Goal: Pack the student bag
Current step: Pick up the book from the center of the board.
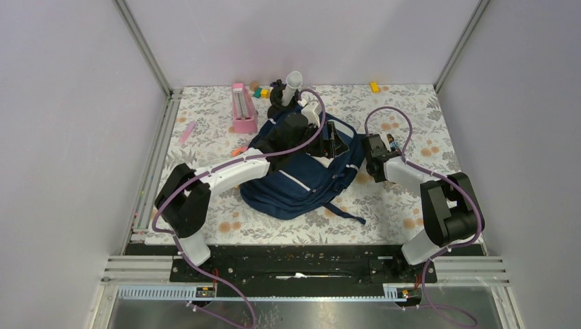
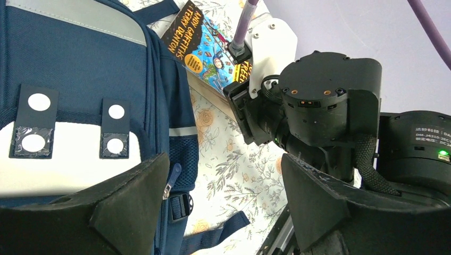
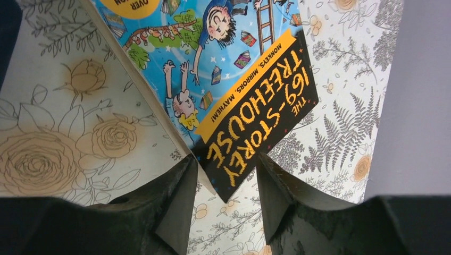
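**Bag flat mid-table, book lying beside it**

We see the backpack (image 1: pixel 301 184) lying flat in the middle of the flowered tablecloth (image 1: pixel 404 103). Its front is up, with the white patch and the thin light stripe showing. Just off its right edge a paperback book (image 3: pixel 228 79) lies at a slant, one end reaching towards the bag. We cannot tell whether the book touches the bag.

The right gripper (image 3: pixel 226 183) is closing on the book's other corner, with one finger on each side of the cover. The left arm reaches over the bag from the near left. The left gripper (image 2: pixel 223 175) hangs over the bag's right edge, its fingers spread wide with nothing between them.

Along the far side of the table we find a pink box (image 1: pixel 243 110), a white tube (image 1: pixel 293 81) and a few small coloured blocks (image 1: pixel 260 91). A yellow block (image 1: pixel 374 86) lies further right, and a pink pen (image 1: pixel 186 131) lies near the left edge.
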Robot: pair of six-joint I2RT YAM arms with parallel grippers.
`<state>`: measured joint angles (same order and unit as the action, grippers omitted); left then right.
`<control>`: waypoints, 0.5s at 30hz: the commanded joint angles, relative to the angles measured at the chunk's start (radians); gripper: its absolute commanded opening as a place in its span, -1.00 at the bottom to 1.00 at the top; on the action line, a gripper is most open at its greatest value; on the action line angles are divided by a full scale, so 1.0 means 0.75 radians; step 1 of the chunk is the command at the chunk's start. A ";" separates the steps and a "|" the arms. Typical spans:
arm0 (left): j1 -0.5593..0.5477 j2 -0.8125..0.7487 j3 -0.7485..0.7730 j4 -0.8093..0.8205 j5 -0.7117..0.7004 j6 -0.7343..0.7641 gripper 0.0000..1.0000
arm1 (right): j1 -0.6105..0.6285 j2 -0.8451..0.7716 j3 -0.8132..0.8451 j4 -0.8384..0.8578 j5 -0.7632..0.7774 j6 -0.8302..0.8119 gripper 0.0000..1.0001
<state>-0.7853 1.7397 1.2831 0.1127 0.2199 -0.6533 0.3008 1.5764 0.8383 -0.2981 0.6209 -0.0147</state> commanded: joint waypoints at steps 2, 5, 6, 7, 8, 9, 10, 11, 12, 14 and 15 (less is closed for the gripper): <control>0.007 -0.058 0.007 0.107 0.040 -0.012 0.58 | -0.004 -0.026 -0.017 0.151 0.130 -0.093 0.00; 0.008 -0.067 0.003 0.100 0.033 0.002 0.58 | -0.004 -0.018 -0.008 0.159 0.072 -0.120 -0.01; 0.010 -0.067 0.003 0.099 0.033 0.004 0.58 | -0.004 -0.010 -0.006 0.160 0.055 -0.123 -0.07; 0.011 -0.067 0.003 0.099 0.035 0.004 0.58 | -0.004 0.005 -0.002 0.161 0.047 -0.125 -0.18; 0.011 -0.069 0.003 0.099 0.037 0.004 0.58 | -0.004 0.018 0.005 0.163 0.045 -0.130 -0.32; 0.011 -0.070 0.002 0.099 0.039 0.003 0.58 | -0.004 0.035 0.008 0.164 0.052 -0.136 -0.47; 0.011 -0.074 -0.001 0.099 0.039 0.004 0.58 | -0.004 0.047 0.012 0.165 0.067 -0.140 -0.52; 0.011 -0.078 -0.004 0.099 0.037 0.007 0.58 | -0.004 0.053 0.013 0.170 0.079 -0.141 -0.56; 0.012 -0.081 -0.007 0.099 0.037 0.011 0.58 | -0.004 0.052 0.011 0.178 0.081 -0.143 -0.59; 0.014 -0.083 -0.008 0.099 0.037 0.010 0.58 | -0.003 0.035 0.001 0.205 0.085 -0.147 -0.56; 0.016 -0.083 -0.007 0.099 0.040 0.012 0.58 | -0.004 0.027 -0.001 0.212 0.092 -0.148 -0.51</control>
<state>-0.7818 1.7390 1.2819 0.1295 0.2287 -0.6552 0.3004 1.6070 0.8303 -0.1944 0.6540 -0.1085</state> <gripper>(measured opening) 0.788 0.217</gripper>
